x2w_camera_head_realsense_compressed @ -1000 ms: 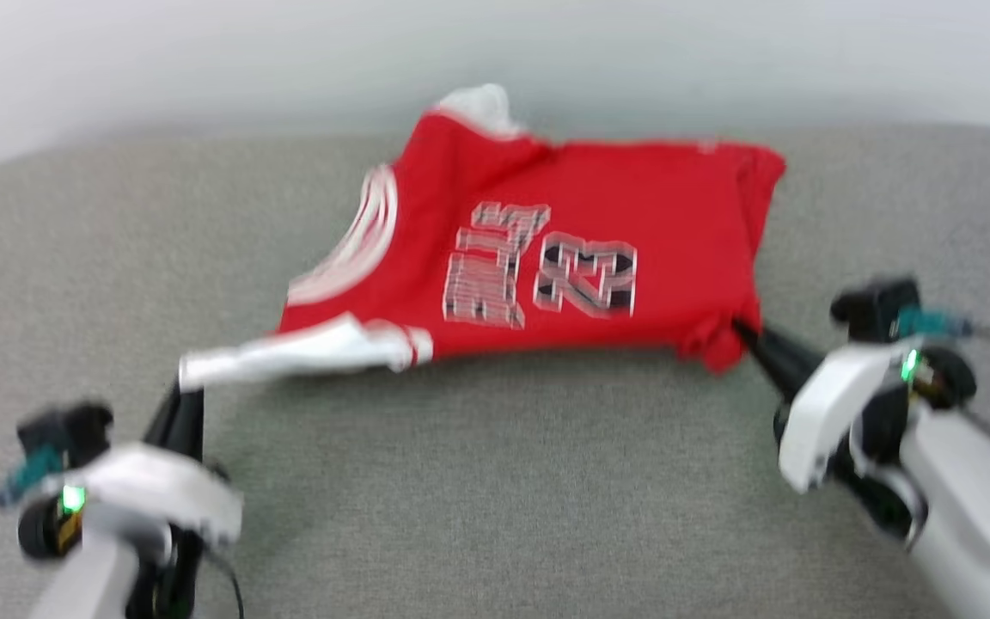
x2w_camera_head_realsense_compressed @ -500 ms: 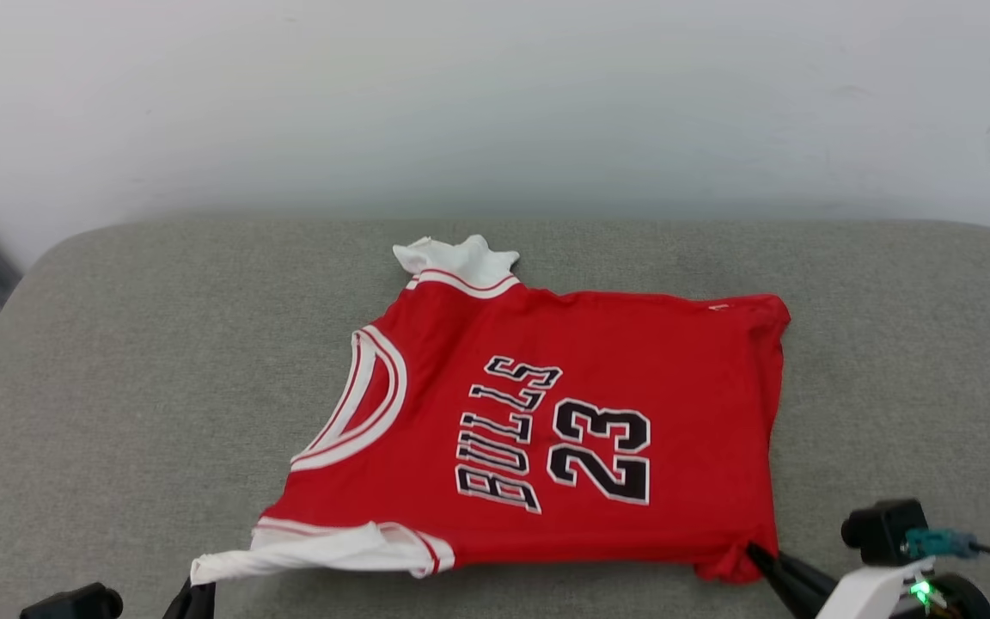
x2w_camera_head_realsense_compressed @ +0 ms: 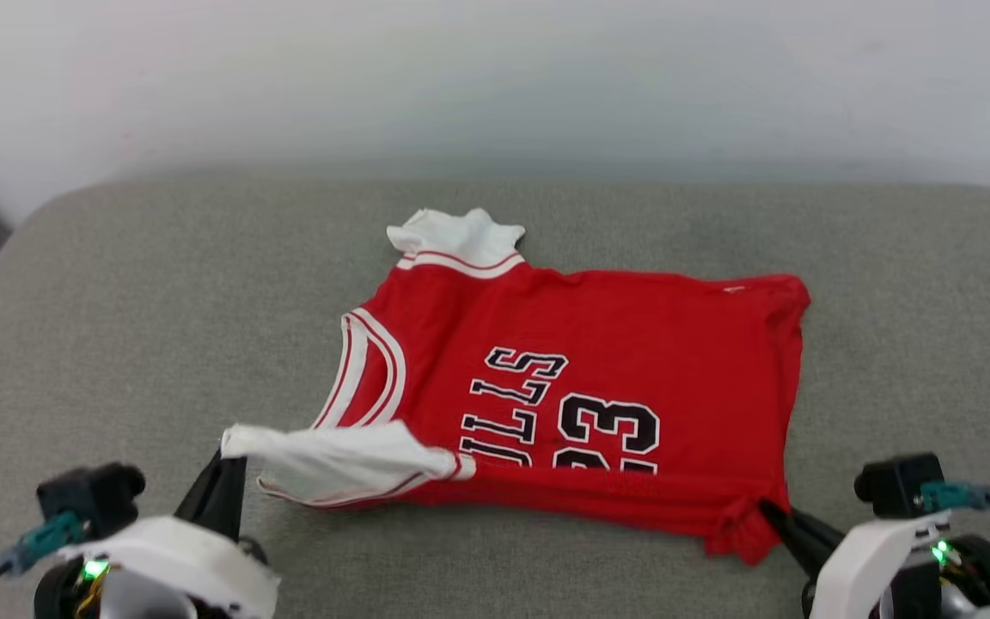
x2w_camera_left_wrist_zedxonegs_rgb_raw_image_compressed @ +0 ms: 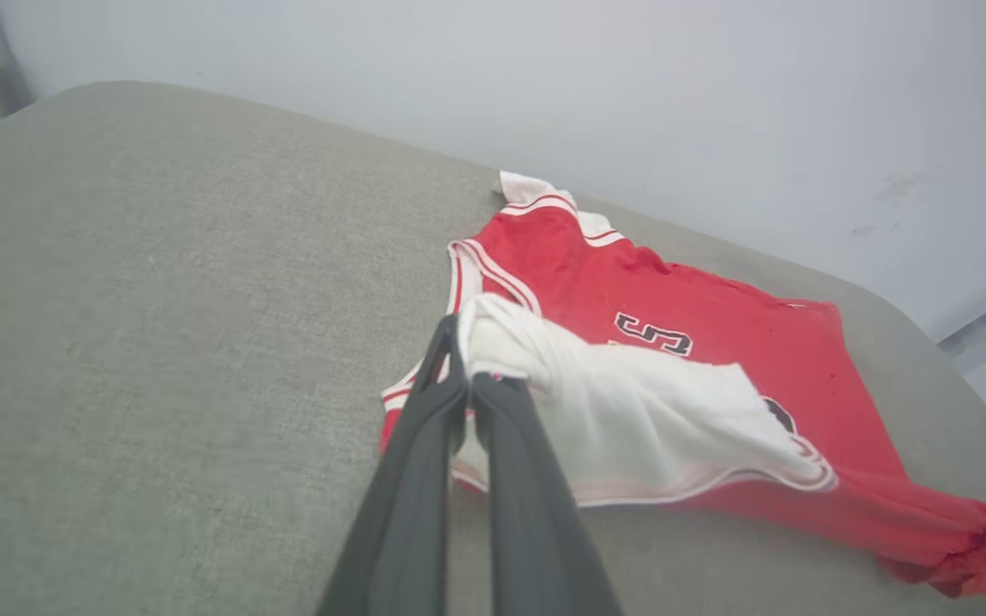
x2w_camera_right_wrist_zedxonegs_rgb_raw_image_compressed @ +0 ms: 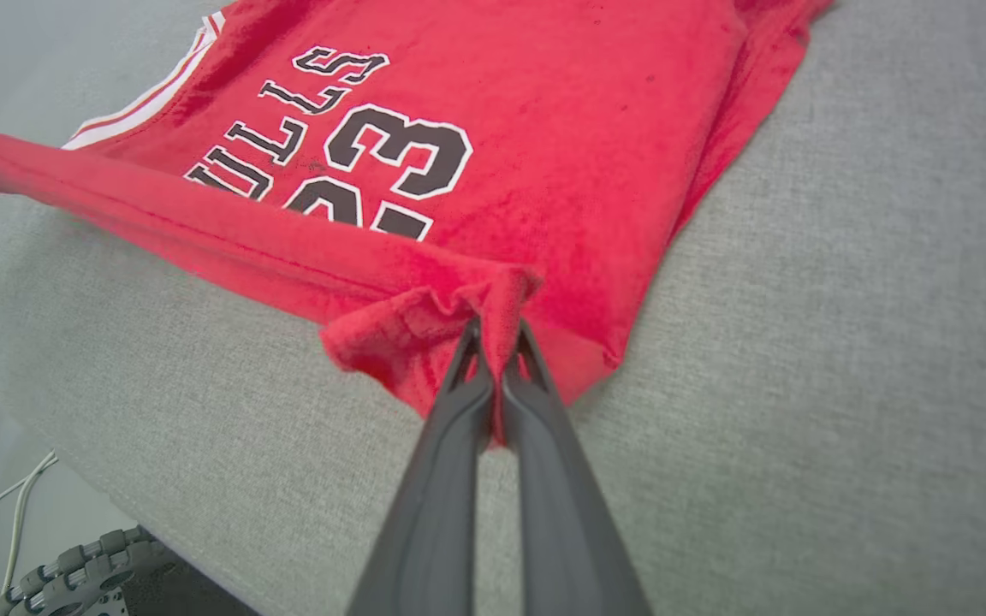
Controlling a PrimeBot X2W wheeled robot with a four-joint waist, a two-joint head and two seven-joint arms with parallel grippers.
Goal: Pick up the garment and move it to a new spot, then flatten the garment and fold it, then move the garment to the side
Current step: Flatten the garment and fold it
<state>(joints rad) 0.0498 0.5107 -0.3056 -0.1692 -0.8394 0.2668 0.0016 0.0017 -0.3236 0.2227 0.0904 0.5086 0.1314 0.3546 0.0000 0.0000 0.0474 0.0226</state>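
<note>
left gripper (x2w_camera_head_realsense_compressed: pixel 227 454) pinching the white sleeve (x2w_camera_head_realsense_compressed: pixel 340 460), right gripper (x2w_camera_head_realsense_compressed: pixel 767 510) clamped on the hem corner (x2w_camera_head_realsense_compressed: pixel 737 531), garment (x2w_camera_head_realsense_compressed: pixel 598 361) mid grey cushion (x2w_camera_head_realsense_compressed: pixel 117 344) with near edge lifted, I'd carry both level toward the cushion's back for 1 straight fold

The garment (x2w_camera_head_realsense_compressed: pixel 615 344) lies mid-worktop (x2w_camera_head_realsense_compressed: pixel 117 344), neck to the left and hem to the right, with the wall (x2w_camera_head_realsense_compressed: pixel 495 77) behind. Its far sleeve (x2w_camera_head_realsense_compressed: pixel 456 234) points wallward. The near sleeve (x2w_camera_head_realsense_compressed: pixel 340 456) (its tip pinched by the left fingers (x2w_camera_head_realsense_compressed: pixel 220 494)) doubles back over the body's near edge. The right fingers (x2w_camera_head_realsense_compressed: pixel 791 529) pinch the near hem corner (x2w_camera_head_realsense_compressed: pixel 740 537).
</note>
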